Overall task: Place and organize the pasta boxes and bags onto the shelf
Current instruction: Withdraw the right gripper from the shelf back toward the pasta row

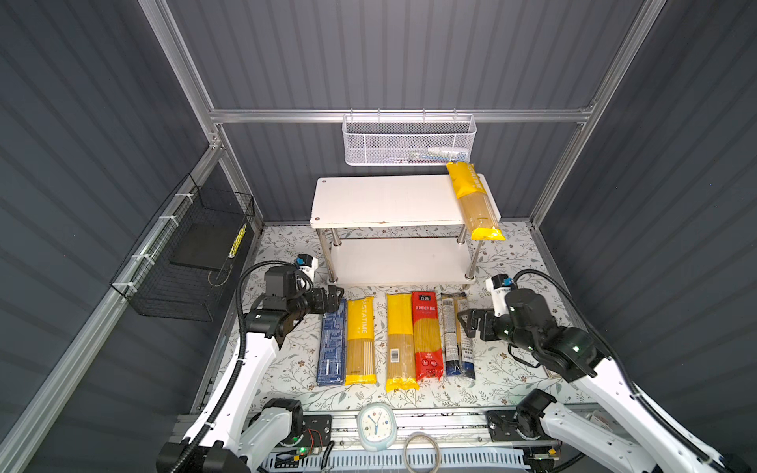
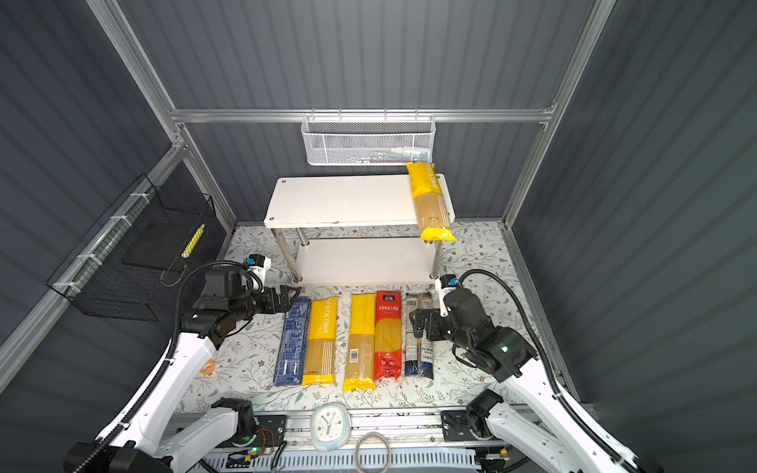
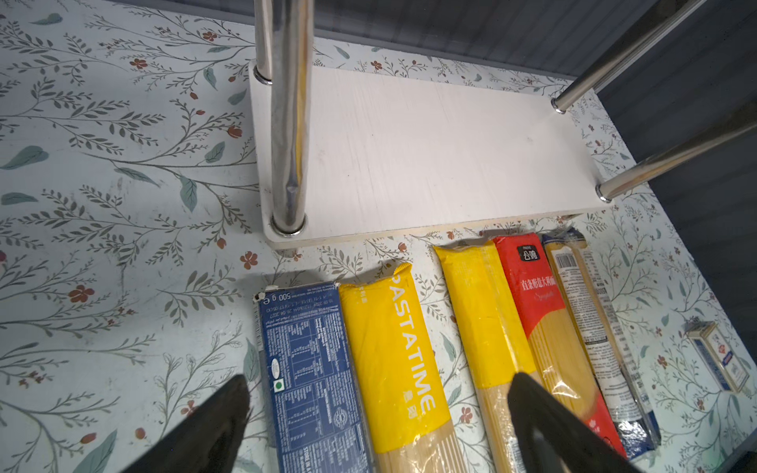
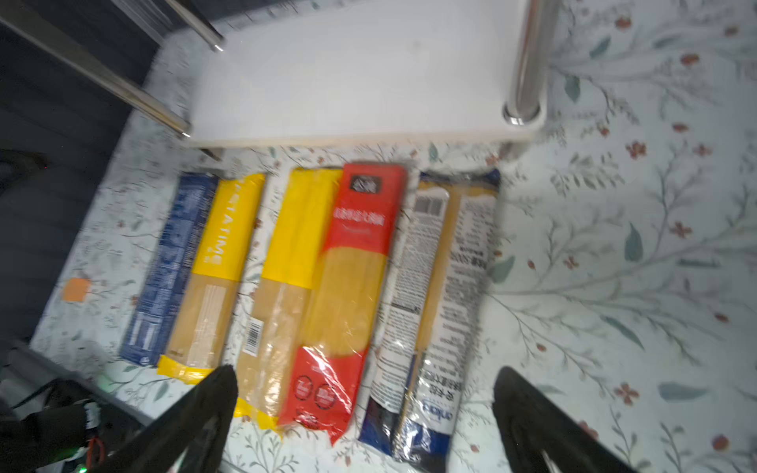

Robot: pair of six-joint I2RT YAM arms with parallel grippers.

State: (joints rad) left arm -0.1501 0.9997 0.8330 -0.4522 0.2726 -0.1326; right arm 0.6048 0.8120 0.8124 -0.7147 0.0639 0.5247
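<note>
You have one yellow PASTATIME bag (image 1: 473, 200) on the shelf (image 1: 385, 200) so far. It lies across the right end of the top board, slightly skewed, with its far end close to the white mesh basket (image 1: 409, 143) on the back wall and its near end sticking out past the board's front edge. The other five packs lie side by side on the floral desk (image 1: 295, 368), just near of the shelf's lower board, all running near to far. From left to right you see the dark-blue carton (image 1: 331, 344), a second PASTATIME bag (image 1: 360, 340) touching it, then a gap, a plain yellow bag (image 1: 399, 340), the red bag (image 1: 426, 336) pressed against it, and the clear bag (image 1: 456, 333) with its dark-blue near end. Your left fingers (image 3: 213, 430) are released and spread wide, holding nothing, above the far end of the carton. Your right fingers (image 4: 532, 422) are released too, spread wide above the clear bag with nothing gripped
</note>
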